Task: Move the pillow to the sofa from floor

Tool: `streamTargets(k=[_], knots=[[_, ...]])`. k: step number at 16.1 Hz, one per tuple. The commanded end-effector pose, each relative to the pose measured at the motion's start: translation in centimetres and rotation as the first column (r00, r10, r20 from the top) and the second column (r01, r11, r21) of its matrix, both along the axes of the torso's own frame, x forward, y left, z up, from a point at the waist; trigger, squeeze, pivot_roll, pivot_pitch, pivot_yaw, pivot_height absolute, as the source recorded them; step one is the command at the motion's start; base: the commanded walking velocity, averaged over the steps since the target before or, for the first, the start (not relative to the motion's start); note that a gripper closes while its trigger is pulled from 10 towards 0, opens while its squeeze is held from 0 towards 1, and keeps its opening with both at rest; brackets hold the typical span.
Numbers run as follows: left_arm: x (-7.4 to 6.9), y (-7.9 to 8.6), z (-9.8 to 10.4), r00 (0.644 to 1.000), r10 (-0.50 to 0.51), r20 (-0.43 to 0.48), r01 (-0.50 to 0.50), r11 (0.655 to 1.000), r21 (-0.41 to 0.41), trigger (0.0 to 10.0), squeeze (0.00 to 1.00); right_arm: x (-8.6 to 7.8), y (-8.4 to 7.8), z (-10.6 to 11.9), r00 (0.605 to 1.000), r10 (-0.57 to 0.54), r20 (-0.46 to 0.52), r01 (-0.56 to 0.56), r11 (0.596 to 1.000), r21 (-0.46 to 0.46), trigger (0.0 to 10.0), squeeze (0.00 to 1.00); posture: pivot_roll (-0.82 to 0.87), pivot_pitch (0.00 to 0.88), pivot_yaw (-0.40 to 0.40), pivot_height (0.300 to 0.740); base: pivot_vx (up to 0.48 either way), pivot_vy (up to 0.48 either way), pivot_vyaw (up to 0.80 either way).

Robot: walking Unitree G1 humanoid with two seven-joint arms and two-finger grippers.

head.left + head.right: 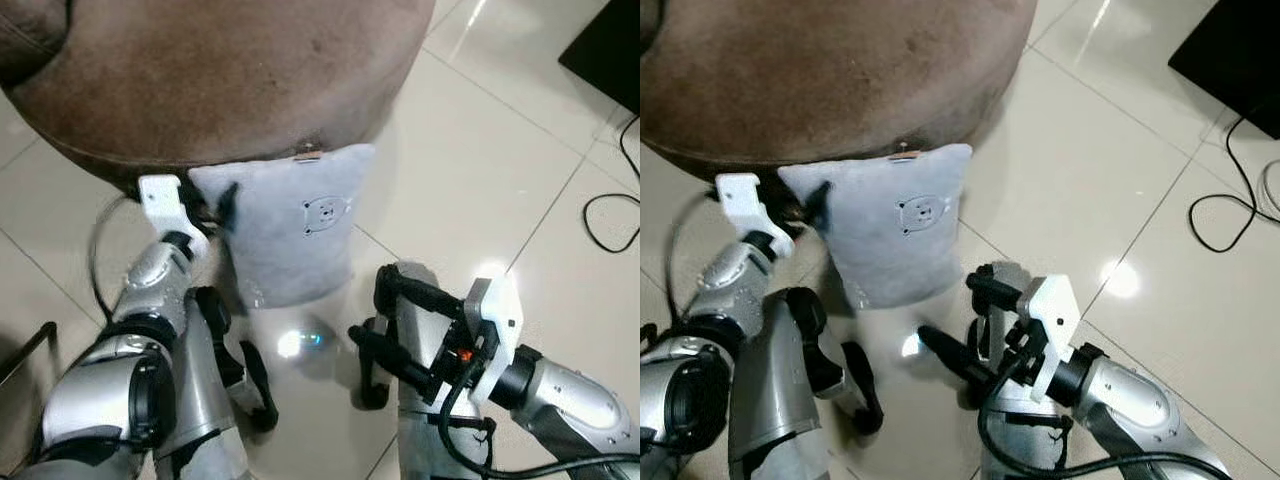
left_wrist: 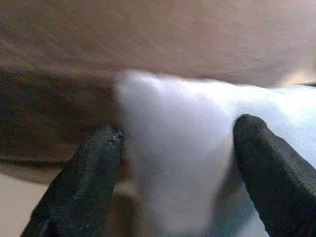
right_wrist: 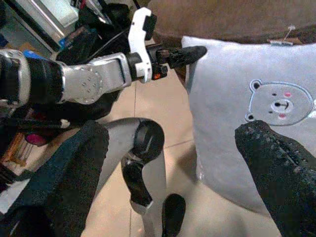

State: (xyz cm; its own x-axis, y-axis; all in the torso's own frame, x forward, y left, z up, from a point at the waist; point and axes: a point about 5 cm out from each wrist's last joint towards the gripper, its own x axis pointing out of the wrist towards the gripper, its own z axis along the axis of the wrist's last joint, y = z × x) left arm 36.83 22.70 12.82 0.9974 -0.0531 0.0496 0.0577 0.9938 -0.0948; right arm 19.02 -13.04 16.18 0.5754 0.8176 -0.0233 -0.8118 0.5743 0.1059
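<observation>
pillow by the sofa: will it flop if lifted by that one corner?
Probably. The pillow looks soft and plush, and the left gripper has its jaws around only a top corner, so the rest would likely sag and swing. It looks light for its bulk. Leaning upright against the sofa on glossy tile, it may slide or tip if nudged.

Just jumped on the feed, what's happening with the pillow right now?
The robot stands over a grey pillow with a bear face, which is propped upright on the tiled floor against the brown sofa. The left gripper is at the pillow's upper corner, jaws open with the corner between the fingers in the left wrist view. The right gripper is lower and apart from the pillow, jaws open and facing it. The pillow is not yet lifted.
</observation>
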Motion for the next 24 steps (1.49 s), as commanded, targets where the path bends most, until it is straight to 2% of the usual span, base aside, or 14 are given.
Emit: streamTargets(k=[1,2,5,8,9,10,11,13,14,15,16,24], knots=[[-0.5,1.2,-0.4,0.996,0.092,-0.002,-0.092,0.995,0.026,10.0,1.0,-0.8,0.4,0.0,1.0,0.018,-0.024,-0.018,1.0,0.01,10.0,0.0,-0.27,0.507,-0.028,0.496,0.0,0.0,0.0],[-0.4,1.5,-0.1,0.993,0.121,0.014,-0.122,0.992,0.023,10.0,1.0,-0.9,0.5,0.1,0.999,0.02,-0.025,-0.019,1.0,0.012,10.0,0.0,-0.27,0.51,-0.023,0.496,0.0,0.0,0.0],[-0.9,3.0,0.0,0.979,0.2,0.033,-0.198,0.978,-0.069,10.0,1.0,-1.0,0.7,0.3,1.0,0.016,-0.025,-0.016,1.0,0.01,10.0,0.0,-0.3,0.508,-0.022,0.496,0.0,0.0,0.0],[-1.1,2.6,-1.4,0.988,0.142,-0.055,-0.15,0.972,-0.183,10.0,1.0,-1.6,0.3,1.3,1.0,0.012,-0.014,-0.012,1.0,-0.004,10.0,0.0,-0.38,0.491,-0.049,0.496,0.0,0.0,0.0],[-1.0,2.3,-1.7,0.99,0.117,-0.076,-0.132,0.963,-0.234,10.0,0.67,-1.8,0.0,1.6,1.0,0.008,-0.008,-0.008,1.0,-0.016,10.0,0.0,-0.38,0.491,-0.049,0.496,0.0,0.0,0.0],[-0.8,1.9,-1.7,0.991,0.094,-0.091,-0.116,0.954,-0.278,10.0,0.0,-2.0,-0.4,1.8,1.0,0.006,-0.004,-0.006,0.999,-0.04,10.0,0.0,-0.42,0.487,-0.057,0.496,0.0,0.0,0.0],[-0.6,1.6,-1.7,0.992,0.082,-0.098,-0.108,0.951,-0.291,10.0,0.0,-2.2,-0.7,2.1,1.0,0.008,0.002,-0.008,0.998,-0.059,10.0,0.0,-0.42,0.487,-0.057,0.496,0.0,0.0,0.0],[-0.5,0.8,-1.9,0.992,0.025,-0.123,-0.056,0.966,-0.252,10.0,0.0,-2.8,-1.0,2.8,1.0,-0.002,0.01,0.002,0.998,-0.068,10.0,0.0,-0.45,0.488,-0.079,0.496,0.0,0.0,0.0],[-0.5,0.2,-2.3,0.99,-0.014,-0.141,-0.021,0.971,-0.239,10.0,0.0,-2.9,-1.0,3.1,1.0,-0.008,0.009,0.008,0.998,-0.067,10.0,0.0,-0.45,0.488,-0.079,0.496,0.0,0.0,0.0],[-0.5,-0.8,-2.6,0.985,-0.099,-0.139,0.061,0.964,-0.257,10.0,0.0,-2.9,-0.8,3.1,1.0,-0.012,0.008,0.013,0.998,-0.061,10.0,0.0,-0.44,0.499,-0.072,0.496,0.0,0.0,0.0],[-0.5,-1.1,-2.6,0.983,-0.119,-0.136,0.08,0.961,-0.263,10.0,0.0,-2.9,-0.8,3.2,1.0,-0.013,0.008,0.013,0.998,-0.06,10.0,0.0,-0.44,0.499,-0.072,0.496,0.0,0.0,0.0],[-0.8,-0.9,-2.8,0.981,-0.139,-0.132,0.099,0.958,-0.27,10.0,0.0,-3.6,-0.5,3.3,1.0,-0.014,-0.005,0.014,0.998,-0.06,10.0,0.0,-0.42,0.491,-0.07,0.496,0.0,0.0,0.0]])
